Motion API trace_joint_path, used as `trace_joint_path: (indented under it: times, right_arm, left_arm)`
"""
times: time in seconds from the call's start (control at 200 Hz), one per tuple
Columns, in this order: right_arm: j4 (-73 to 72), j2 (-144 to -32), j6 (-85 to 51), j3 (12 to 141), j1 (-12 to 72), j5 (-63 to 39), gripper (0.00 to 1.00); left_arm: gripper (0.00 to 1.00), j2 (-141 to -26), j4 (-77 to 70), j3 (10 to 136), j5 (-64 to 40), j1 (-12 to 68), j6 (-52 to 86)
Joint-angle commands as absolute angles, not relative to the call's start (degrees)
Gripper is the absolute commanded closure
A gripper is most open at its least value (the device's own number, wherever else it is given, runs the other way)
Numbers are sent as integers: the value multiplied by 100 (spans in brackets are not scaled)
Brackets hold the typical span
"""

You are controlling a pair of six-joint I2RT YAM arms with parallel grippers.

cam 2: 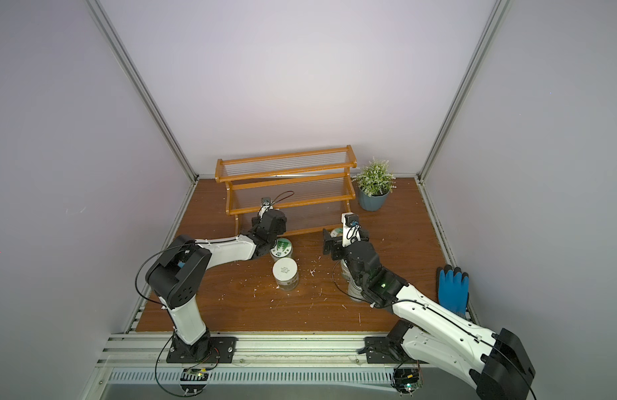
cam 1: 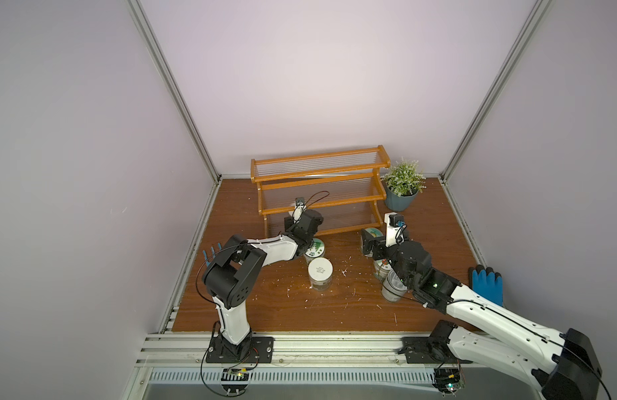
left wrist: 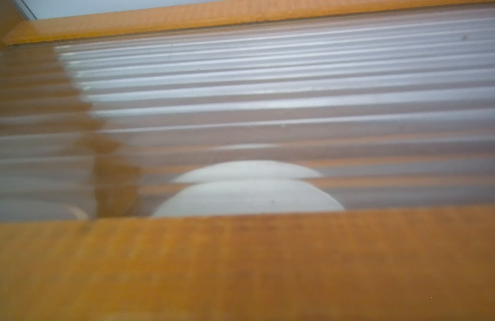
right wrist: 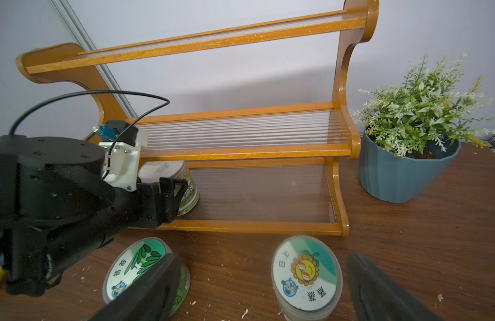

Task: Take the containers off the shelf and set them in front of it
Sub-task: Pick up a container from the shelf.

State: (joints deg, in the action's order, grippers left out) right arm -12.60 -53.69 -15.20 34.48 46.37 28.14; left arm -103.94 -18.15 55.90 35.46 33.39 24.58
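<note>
While the left gripper is clamped on a white-lidded jar in the left part of the shelf, on its lowest tier, the right gripper hovers with jaws wide apart. Between them the yellow-flower jar stands on the table just in front of the shelf.

Blurred jar behind shelf rail (label hidden), silver can half-covered

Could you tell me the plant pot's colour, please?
The plant pot is blue-grey, clearest in the right wrist view.
</note>
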Motion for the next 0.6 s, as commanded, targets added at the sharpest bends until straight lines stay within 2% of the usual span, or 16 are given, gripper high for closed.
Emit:
trace_joint_path:
  times: [0.0,0.596]
  right_arm:
    - [-1382,-5265,-1463,3647,4618,2826,1]
    - [-1294,-5135,-1489,3647,4627,2760,1]
  left_arm:
    - [39,-10131,-1871,5551,3804,3401,2301]
    - [39,-9472,-1658,5100,3885,3489,2303]
